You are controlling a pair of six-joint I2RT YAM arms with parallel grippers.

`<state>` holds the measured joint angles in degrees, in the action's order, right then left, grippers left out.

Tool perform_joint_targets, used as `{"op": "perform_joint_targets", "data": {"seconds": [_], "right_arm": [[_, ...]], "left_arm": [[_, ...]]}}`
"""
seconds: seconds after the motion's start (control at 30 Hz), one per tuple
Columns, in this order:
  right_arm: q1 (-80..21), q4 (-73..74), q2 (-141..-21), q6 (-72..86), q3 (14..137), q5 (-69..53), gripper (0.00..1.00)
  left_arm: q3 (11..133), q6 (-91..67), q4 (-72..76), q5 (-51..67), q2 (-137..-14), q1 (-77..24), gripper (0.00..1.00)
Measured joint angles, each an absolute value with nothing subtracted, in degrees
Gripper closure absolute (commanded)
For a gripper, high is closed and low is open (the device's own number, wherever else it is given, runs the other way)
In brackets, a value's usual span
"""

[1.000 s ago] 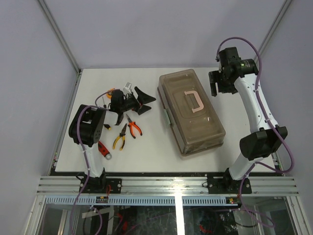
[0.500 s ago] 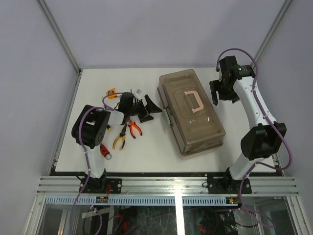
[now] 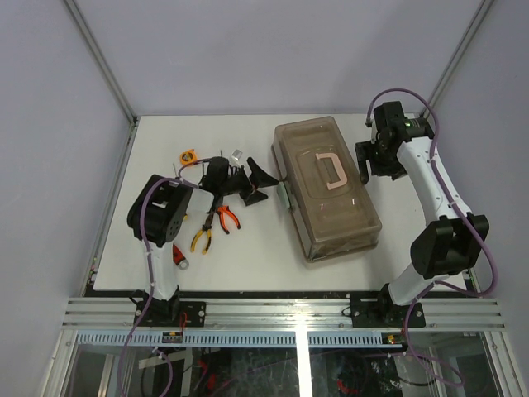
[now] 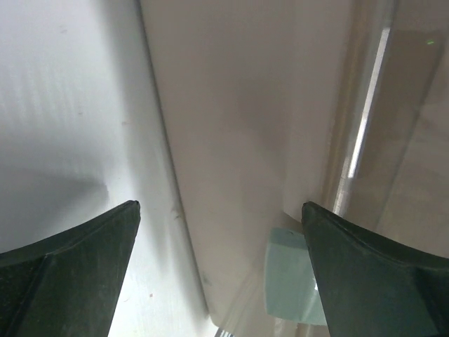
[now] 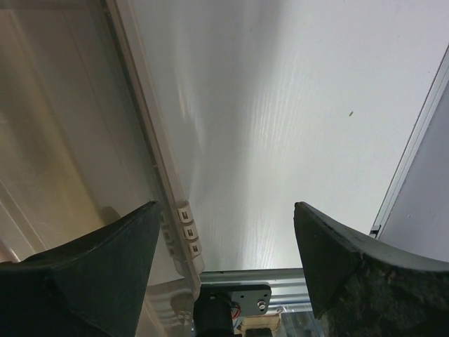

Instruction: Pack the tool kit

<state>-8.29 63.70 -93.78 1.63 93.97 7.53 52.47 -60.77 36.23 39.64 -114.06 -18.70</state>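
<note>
The beige toolbox (image 3: 326,192) lies shut at centre right, with a translucent brown lid, a pink handle (image 3: 331,170) and a green latch (image 3: 283,195). My left gripper (image 3: 263,184) is open and empty right by the box's left side. In the left wrist view the gripper (image 4: 219,205) faces the beige wall (image 4: 231,126) and the green latch (image 4: 291,277). My right gripper (image 3: 366,162) is open and empty at the box's right side. In the right wrist view the gripper (image 5: 226,205) frames the hinge (image 5: 184,232).
Orange-handled pliers (image 3: 227,217), yellow-handled pliers (image 3: 202,233), a red-handled tool (image 3: 176,255) and an orange tape measure (image 3: 188,155) lie on the white table (image 3: 248,248) left of the box. The table's metal edge (image 5: 414,140) runs beside the right gripper.
My left gripper has moved right, from the loose tools up to the toolbox's latch side. My right gripper has come down closer to the box's right side.
</note>
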Motion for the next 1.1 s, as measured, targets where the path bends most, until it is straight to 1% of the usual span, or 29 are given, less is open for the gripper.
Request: {"op": "perform_joint_targets", "data": {"seconds": [0.23, 0.53, 0.9, 1.1], "right_arm": [[-7.81, 63.07, -93.32, 1.19, 91.90, 6.31, 0.17], [-7.79, 62.63, -93.32, 1.06, 91.15, 5.19, 0.17], [-7.81, 62.37, -93.06, 1.08, 89.47, 4.78, 0.17], [-7.81, 62.37, -93.06, 1.10, 89.47, 4.75, 0.16]], "left_arm": [[51.92, -67.88, 47.57, 42.72, -113.99, -18.98, 0.03], [51.70, -71.48, 53.30, 44.86, -113.71, -18.92, 0.03], [42.15, -76.60, 62.30, 47.16, -111.04, -19.05, 0.02], [41.23, -79.83, 67.68, 47.70, -108.27, -19.03, 0.02]]}}
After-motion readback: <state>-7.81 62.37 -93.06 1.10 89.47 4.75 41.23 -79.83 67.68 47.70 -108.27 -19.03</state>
